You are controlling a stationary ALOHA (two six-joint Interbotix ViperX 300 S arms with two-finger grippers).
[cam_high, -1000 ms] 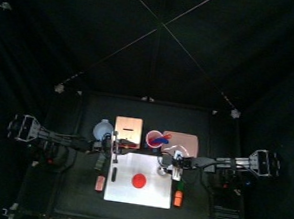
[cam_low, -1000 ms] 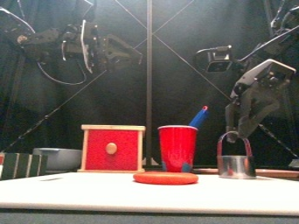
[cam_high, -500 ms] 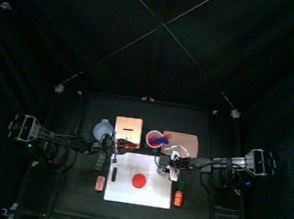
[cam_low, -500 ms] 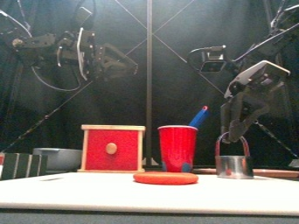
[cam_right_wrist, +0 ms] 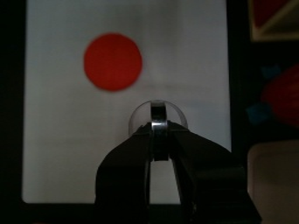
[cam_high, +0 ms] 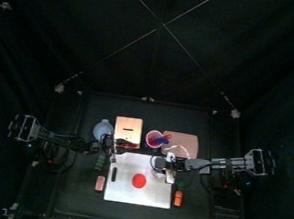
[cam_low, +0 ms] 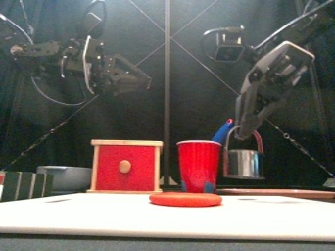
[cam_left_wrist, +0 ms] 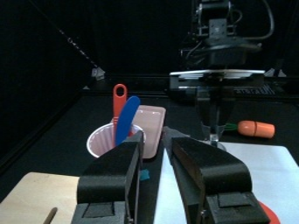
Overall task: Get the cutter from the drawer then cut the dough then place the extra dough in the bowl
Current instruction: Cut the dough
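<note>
Right gripper [cam_high: 171, 163], seen from above, hangs over the white board's [cam_high: 120, 191] back part, with the red dough [cam_high: 138, 181] nearer the front. From the front it pinches the cutter [cam_low: 242, 162] by its wire handle. The cutter is lifted clear, just right of the red cup [cam_low: 199, 165]. The left wrist view shows the left gripper [cam_left_wrist: 158, 150] slightly spread. In the right wrist view the dough lies apart from the cutter.

You're in a robotics lab booth; black curtains [cam_high: 155, 42] enclose it; left arm [cam_high: 55, 139] and right arm [cam_high: 231, 164] flank the small black bench [cam_high: 90, 110].
</note>
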